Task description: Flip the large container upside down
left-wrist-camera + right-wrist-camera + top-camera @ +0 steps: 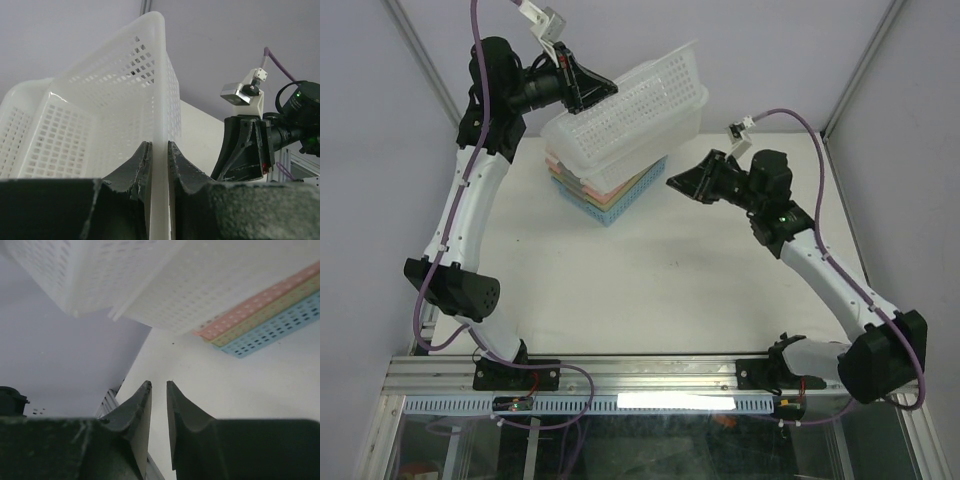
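The large container (645, 95) is a white perforated basket, lifted and tilted with its open side turned toward the left arm. It leans over a second white basket (650, 140). My left gripper (612, 88) is shut on its rim; in the left wrist view the rim runs straight up between the fingertips of the left gripper (159, 146), with the large container's (100, 105) inside to the left. My right gripper (672, 182) hovers right of the stack, narrowly open, holding nothing. In the right wrist view the right gripper (158, 385) points over bare table below the large container (55, 265).
A stack of pink, yellow-green and blue baskets (615, 195) lies under the white ones, also visible as the coloured stack (270, 315) from the right wrist. The white table (650, 290) is enclosed by grey walls. An aluminium rail (650, 372) runs along the near edge.
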